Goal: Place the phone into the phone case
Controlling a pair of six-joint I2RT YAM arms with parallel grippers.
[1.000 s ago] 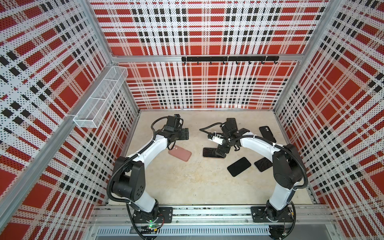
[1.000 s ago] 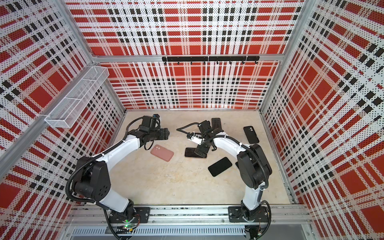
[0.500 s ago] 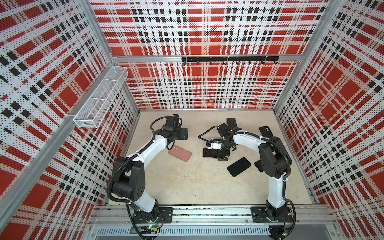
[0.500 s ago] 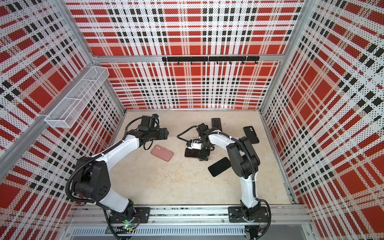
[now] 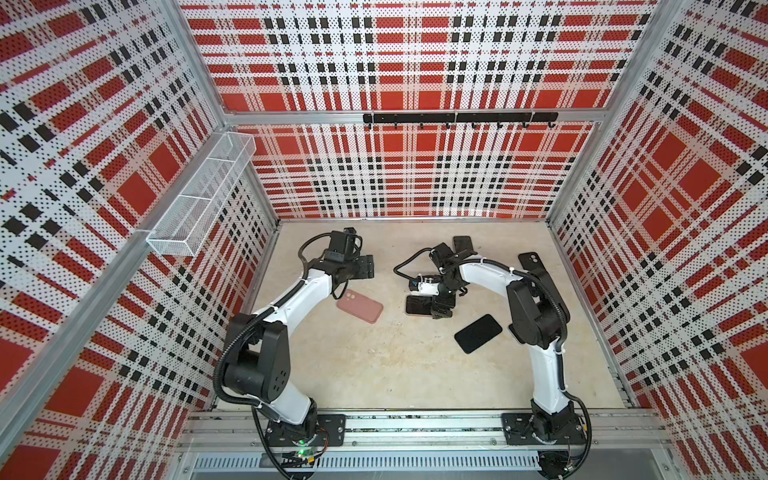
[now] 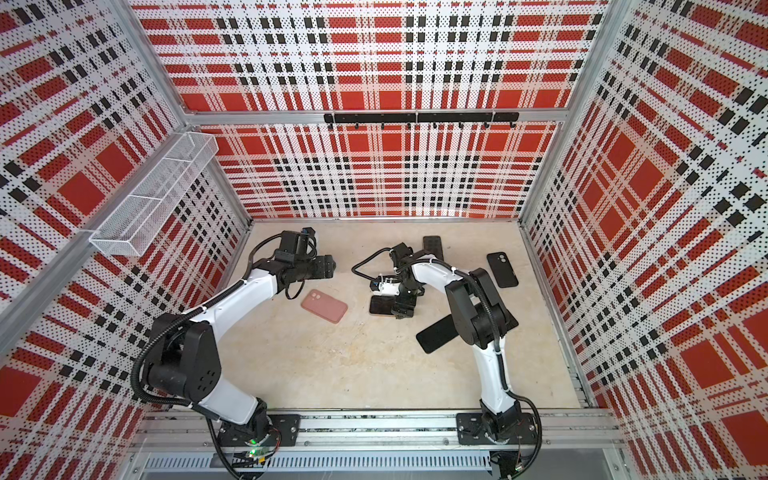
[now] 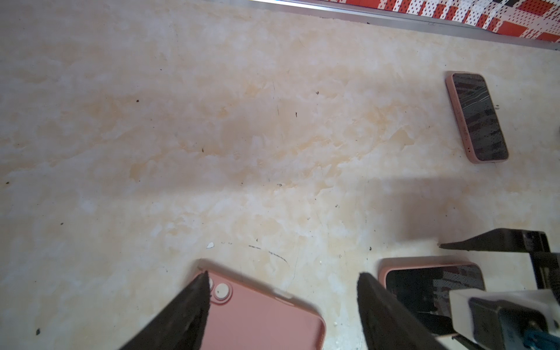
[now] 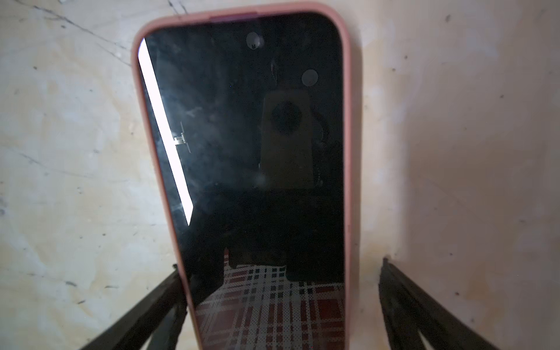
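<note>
- The right gripper (image 5: 440,306) hangs low over the table (image 5: 374,365), jaws spread wide and pinching nothing; in the right wrist view one finger (image 8: 145,315) lies against the edge of the case while the other stands clear of it
- The phone (image 8: 257,151) lies flat and screen up between those fingers, seated in a pink case (image 8: 347,136) whose rim shows round the glass; in both top views it sits near the middle of the table, partly hidden under the gripper
- The left gripper (image 7: 284,275) hovers with its jaws spread, holding nothing; beneath it lies a second pink case (image 5: 360,306), back up, apart from the cased phone
- A black phone (image 5: 478,333) lies screen up beside the right arm, toward the front; a black case (image 5: 530,262) lies back up near the right wall; a pink-rimmed phone (image 7: 477,118) lies farther off in the left wrist view
</note>
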